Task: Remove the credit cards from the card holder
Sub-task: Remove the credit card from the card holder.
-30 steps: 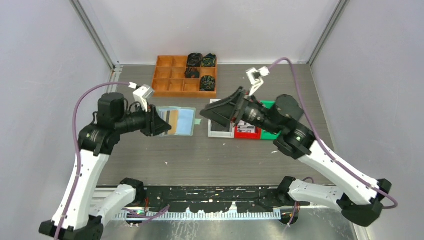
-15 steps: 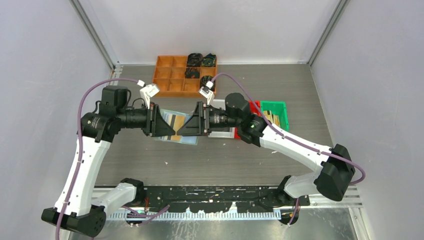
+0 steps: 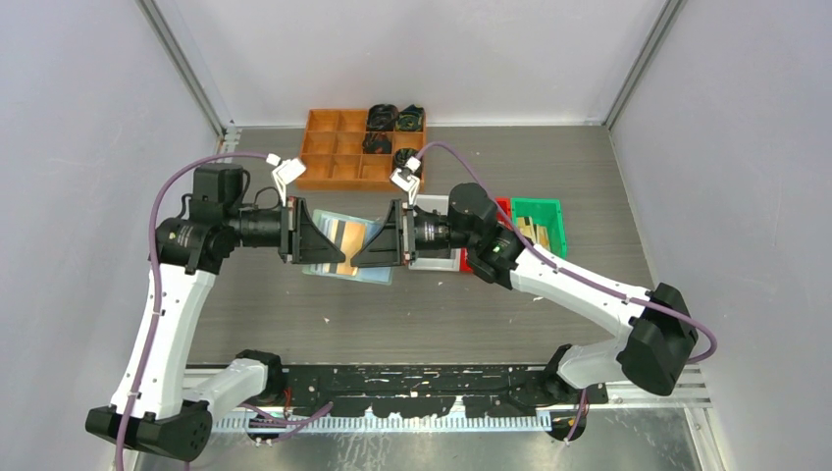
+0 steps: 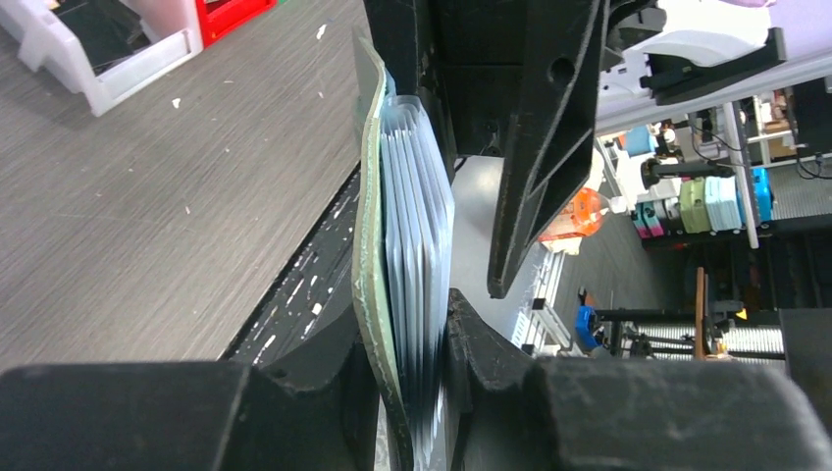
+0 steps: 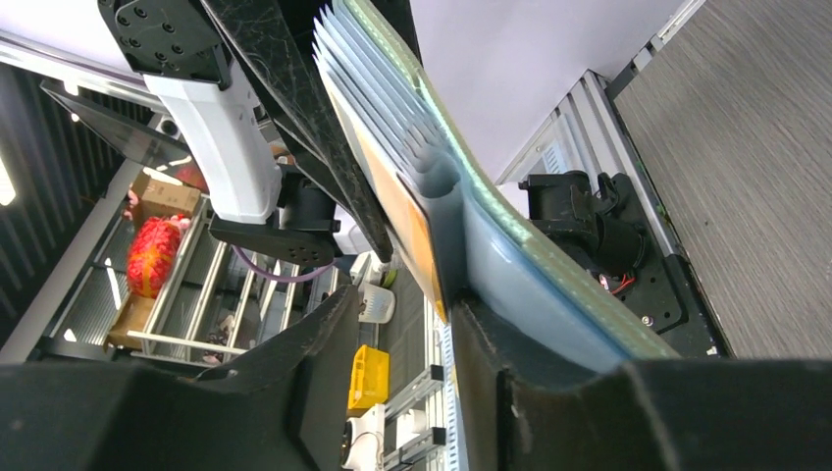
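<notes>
The card holder (image 3: 343, 273), pale green outside with light blue pockets, hangs open above the table between both arms. My left gripper (image 3: 329, 245) is shut on one side of it. In the left wrist view, its jaws (image 4: 407, 324) pinch the green cover (image 4: 368, 245) and the fanned pockets. My right gripper (image 3: 368, 250) meets it from the right. An orange credit card (image 5: 402, 211) sticks out of the pockets (image 5: 383, 88), its edge against one finger (image 5: 481, 334) of my right gripper (image 5: 407, 314). The other finger stands apart, so these jaws are open. Other cards also show in the pockets.
An orange tray (image 3: 338, 157) holding black coiled items stands at the back. White (image 3: 432, 260), red (image 3: 500, 206) and green (image 3: 538, 218) bins sit under and behind my right arm. The white bin (image 4: 98, 69) also appears in the left wrist view.
My right arm swung left from above the bins to the card holder, and its jaws narrowed around the orange card's edge. The left gripper kept its grip and lifted the holder slightly.
</notes>
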You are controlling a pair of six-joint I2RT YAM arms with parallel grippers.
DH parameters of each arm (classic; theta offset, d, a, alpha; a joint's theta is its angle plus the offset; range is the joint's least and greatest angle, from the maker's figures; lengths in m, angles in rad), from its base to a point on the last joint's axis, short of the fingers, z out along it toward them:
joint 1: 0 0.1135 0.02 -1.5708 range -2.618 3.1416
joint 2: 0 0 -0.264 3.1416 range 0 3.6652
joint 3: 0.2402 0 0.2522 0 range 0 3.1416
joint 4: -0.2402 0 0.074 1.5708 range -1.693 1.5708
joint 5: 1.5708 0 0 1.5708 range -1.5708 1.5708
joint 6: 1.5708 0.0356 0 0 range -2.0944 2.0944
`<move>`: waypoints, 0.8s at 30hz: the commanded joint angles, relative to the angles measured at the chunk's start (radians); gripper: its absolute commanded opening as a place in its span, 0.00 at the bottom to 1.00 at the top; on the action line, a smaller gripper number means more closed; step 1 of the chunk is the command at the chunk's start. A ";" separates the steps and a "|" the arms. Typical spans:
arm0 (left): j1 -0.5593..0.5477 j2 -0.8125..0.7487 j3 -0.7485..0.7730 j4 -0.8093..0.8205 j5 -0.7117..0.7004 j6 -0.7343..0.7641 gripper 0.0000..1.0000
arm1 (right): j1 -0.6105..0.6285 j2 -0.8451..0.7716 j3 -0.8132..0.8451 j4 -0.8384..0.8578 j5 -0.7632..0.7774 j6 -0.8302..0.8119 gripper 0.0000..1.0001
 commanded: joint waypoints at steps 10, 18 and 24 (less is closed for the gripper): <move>-0.010 -0.045 0.003 0.114 0.239 -0.106 0.35 | 0.006 -0.054 -0.029 0.153 0.108 0.057 0.16; -0.010 -0.059 -0.014 0.156 0.241 -0.137 0.41 | 0.007 -0.119 -0.071 0.130 0.151 0.026 0.04; -0.009 -0.067 -0.028 0.224 0.252 -0.202 0.37 | 0.006 -0.158 -0.110 0.121 0.149 0.004 0.03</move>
